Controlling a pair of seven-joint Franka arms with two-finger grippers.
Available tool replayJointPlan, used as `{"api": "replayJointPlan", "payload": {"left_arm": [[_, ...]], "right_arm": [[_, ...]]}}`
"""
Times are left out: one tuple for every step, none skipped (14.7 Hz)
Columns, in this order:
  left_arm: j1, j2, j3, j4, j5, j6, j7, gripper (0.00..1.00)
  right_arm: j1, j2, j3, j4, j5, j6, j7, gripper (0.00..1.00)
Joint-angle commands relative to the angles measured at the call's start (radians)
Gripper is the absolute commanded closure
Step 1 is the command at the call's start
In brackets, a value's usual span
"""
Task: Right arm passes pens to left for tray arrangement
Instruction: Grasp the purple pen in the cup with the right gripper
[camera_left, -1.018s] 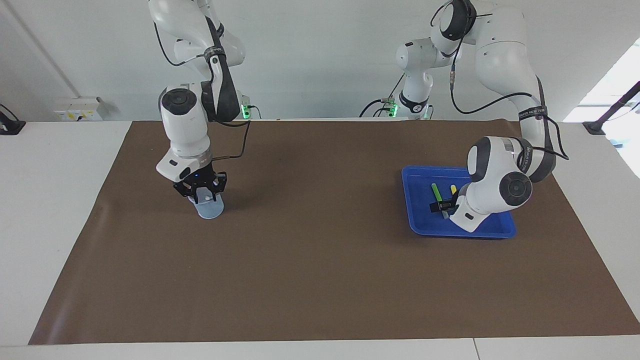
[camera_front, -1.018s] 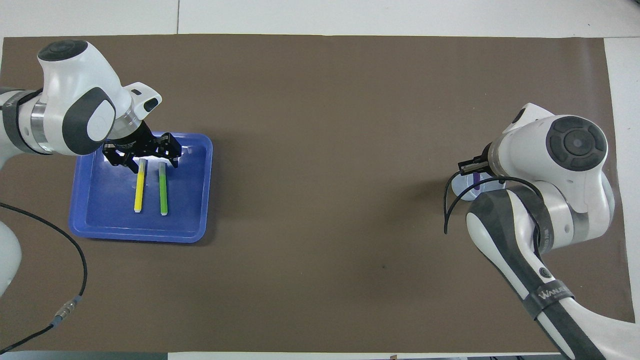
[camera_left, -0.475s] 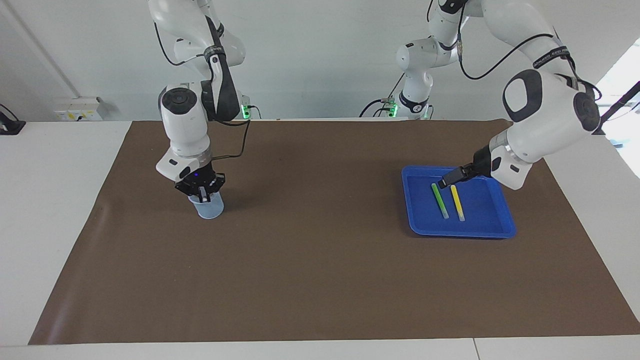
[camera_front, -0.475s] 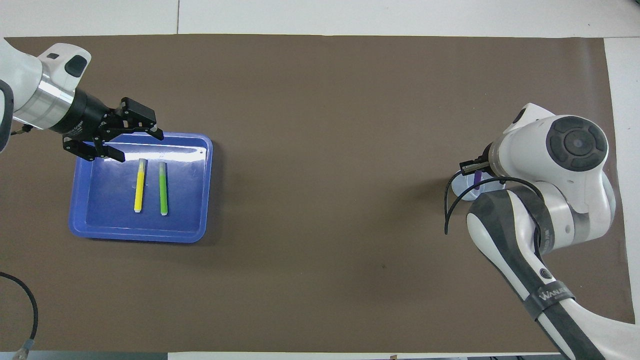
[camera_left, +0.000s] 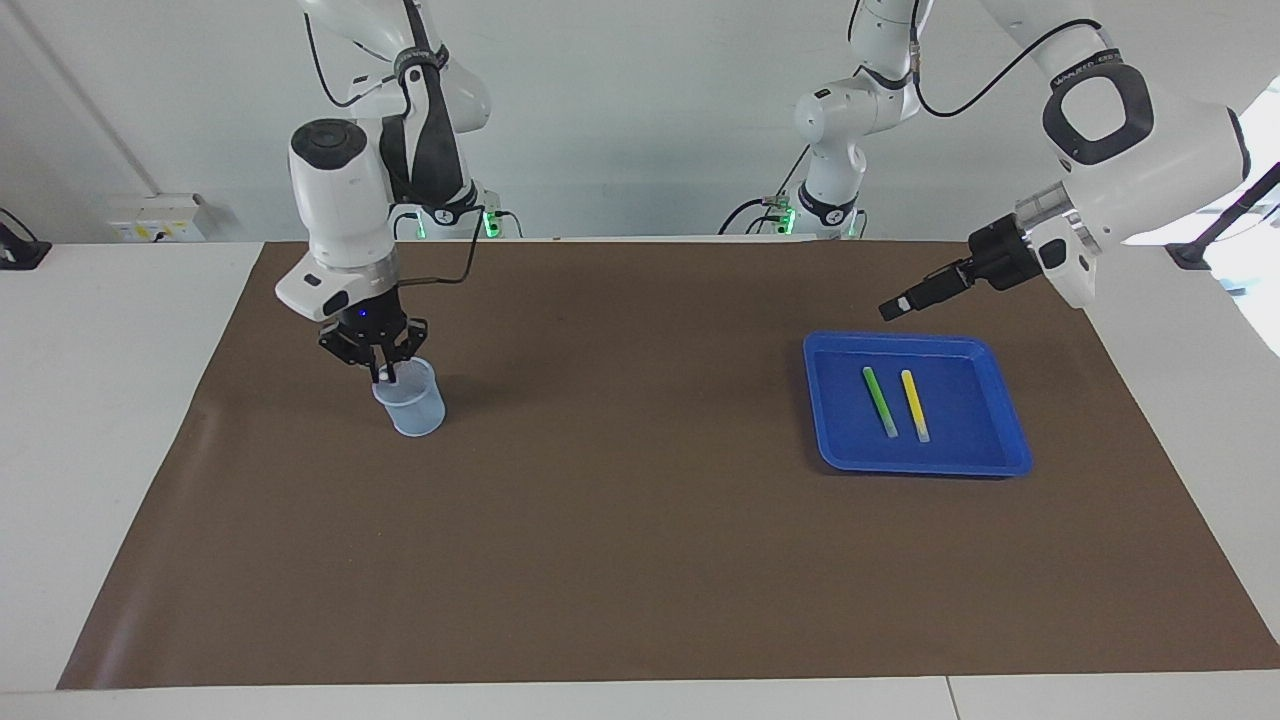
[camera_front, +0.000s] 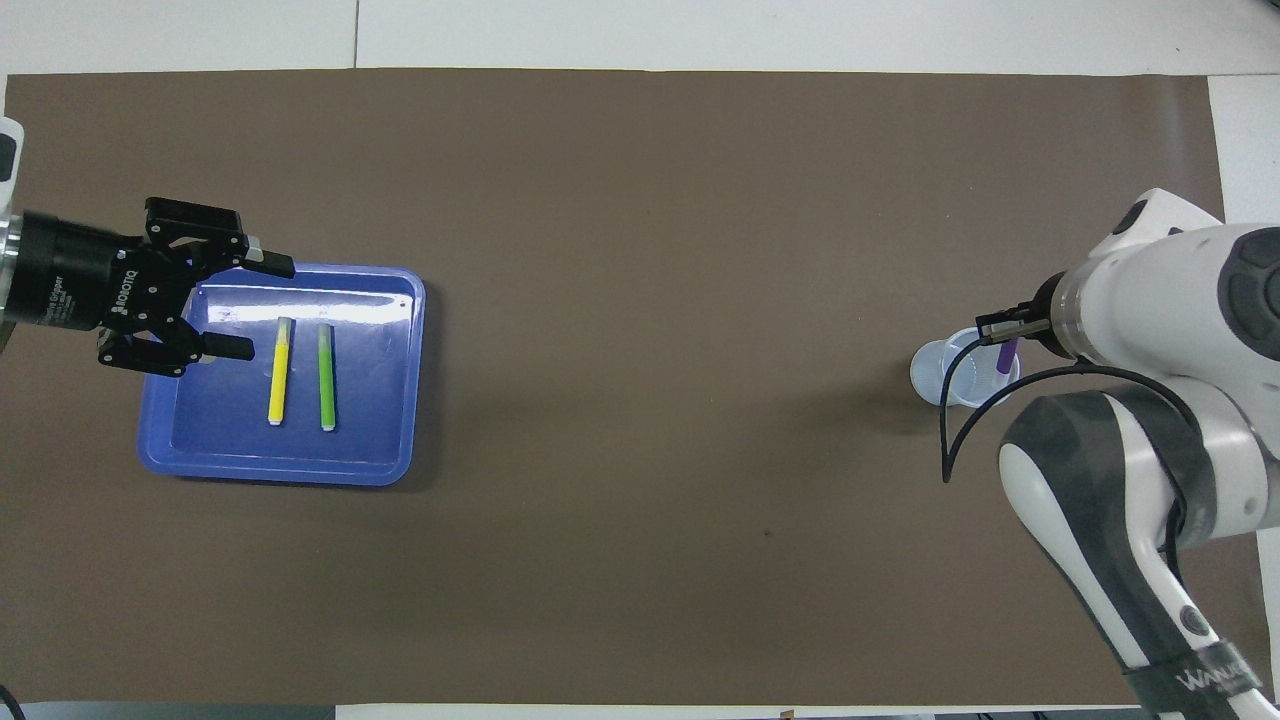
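Right gripper (camera_left: 379, 372) sits just above the cup (camera_left: 410, 398), raised a bit vs 1 s ago, when it was down in the cup mouth with fingers apart. Now the fingertips are pinched together on the top of the purple pen (camera_front: 1004, 354); from overhead, the pen's lower part hangs inside the cup (camera_front: 962, 366). Pen is mostly hidden in the facing view, only a pale end shows at the fingertips. Cup stands at the right arm's end of the brown mat (camera_left: 640, 520), same spot as before.

Left gripper (camera_left: 897, 304) has pulled up and back: 1 s ago it was low inside the tray, right over the pens; half a sec ago at the tray's edge nearer the robots; now in the air high over the tray. From overhead, left gripper (camera_front: 235, 305) has its fingers spread wide, nothing between them.

Tray (camera_left: 985, 455) is at the left arm's end of the mat, unmoved. Green pen (camera_left: 879, 400) and yellow pen (camera_left: 914, 405) lie flat in it side by side, parallel, not touching; same places as earlier, now fully uncovered.
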Motion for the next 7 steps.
{"api": "replayJointPlan", "payload": {"left_arm": [[0.029,-0.103,-0.001,-0.143,-0.121,0.029,0.006,0.00],[0.040,-0.125,0.001,-0.179,-0.170,0.029,0.006,0.00],[0.055,-0.149,0.001,-0.224,-0.226,0.030,0.006,0.00],[0.057,-0.171,0.002,-0.261,-0.269,0.030,0.004,0.00],[0.057,-0.192,0.002,-0.293,-0.315,0.036,0.003,0.00],[0.057,-0.204,0.002,-0.318,-0.345,0.047,0.000,0.00],[0.057,-0.217,0.002,-0.336,-0.368,0.059,-0.005,0.00]], "right_arm": [[-0.005,-0.039,0.002,0.071,0.005,-0.095,-0.016,1.00],[-0.005,-0.038,0.000,0.104,0.043,-0.111,-0.013,1.00],[-0.005,-0.038,0.000,0.118,0.088,-0.116,-0.010,1.00],[-0.004,-0.038,0.000,0.122,0.128,-0.111,0.007,1.00],[-0.004,-0.035,0.000,0.123,0.159,-0.103,0.040,1.00],[-0.004,-0.033,0.006,0.123,0.200,-0.100,0.092,1.00],[-0.002,-0.033,0.012,0.123,0.250,-0.099,0.167,1.00]]}}
